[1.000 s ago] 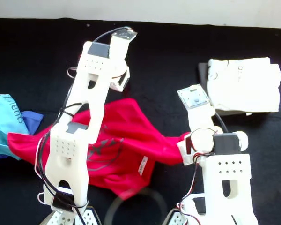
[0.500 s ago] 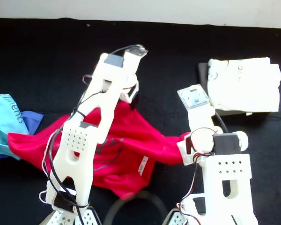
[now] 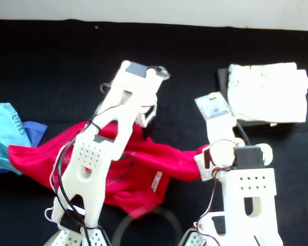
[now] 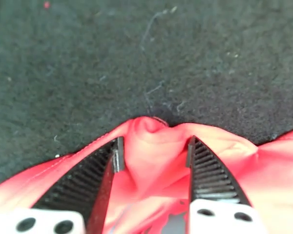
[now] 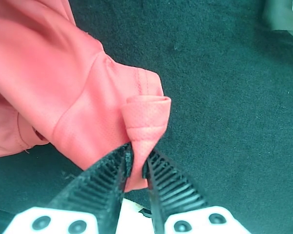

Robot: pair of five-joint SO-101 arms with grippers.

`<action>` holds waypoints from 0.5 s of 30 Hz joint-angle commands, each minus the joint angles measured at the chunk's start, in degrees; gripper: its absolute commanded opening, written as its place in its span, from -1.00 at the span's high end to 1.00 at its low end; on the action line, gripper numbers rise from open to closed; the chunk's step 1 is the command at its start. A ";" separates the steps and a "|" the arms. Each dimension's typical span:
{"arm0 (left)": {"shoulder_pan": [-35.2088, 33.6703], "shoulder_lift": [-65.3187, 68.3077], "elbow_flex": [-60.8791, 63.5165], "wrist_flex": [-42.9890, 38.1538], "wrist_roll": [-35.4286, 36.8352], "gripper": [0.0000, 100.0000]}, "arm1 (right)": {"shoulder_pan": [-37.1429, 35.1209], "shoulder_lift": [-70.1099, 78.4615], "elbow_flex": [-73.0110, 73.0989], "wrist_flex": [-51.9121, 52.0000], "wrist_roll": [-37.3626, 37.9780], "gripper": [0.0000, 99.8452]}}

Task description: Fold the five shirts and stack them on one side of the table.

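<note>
A red shirt point(image 3: 143, 159) lies crumpled across the black table, in front of both arm bases. My left gripper point(image 3: 147, 117) is at the shirt's far edge; in the left wrist view it point(image 4: 154, 146) stands open, its jaws on either side of a raised fold of the red shirt point(image 4: 156, 170). My right gripper point(image 5: 136, 163) is shut on a rolled corner of the red shirt point(image 5: 63, 83), at the shirt's right end point(image 3: 201, 151). A folded white shirt point(image 3: 267, 92) rests on a darker folded one point(image 3: 223, 82) at the back right.
A light blue shirt point(image 3: 5, 136) and a dark blue one point(image 3: 36, 130) lie bunched at the left edge. The black table point(image 3: 51, 61) is bare behind the red shirt, between the two arms and along the back.
The left arm has swung right and down, bringing its gripper from bare table behind the shirt onto the shirt's far edge. The right arm has stayed put.
</note>
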 commanded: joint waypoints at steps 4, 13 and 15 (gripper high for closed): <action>0.75 -9.80 10.07 0.79 0.35 0.57 | 4.00 -1.19 -0.48 -0.75 -0.53 0.99; 2.86 -17.36 21.76 -0.44 0.35 0.57 | 9.01 -1.19 -0.48 -0.84 -0.09 0.99; 3.47 -20.35 22.46 -0.88 0.35 0.57 | 9.01 -1.19 -0.48 -0.84 -0.09 0.99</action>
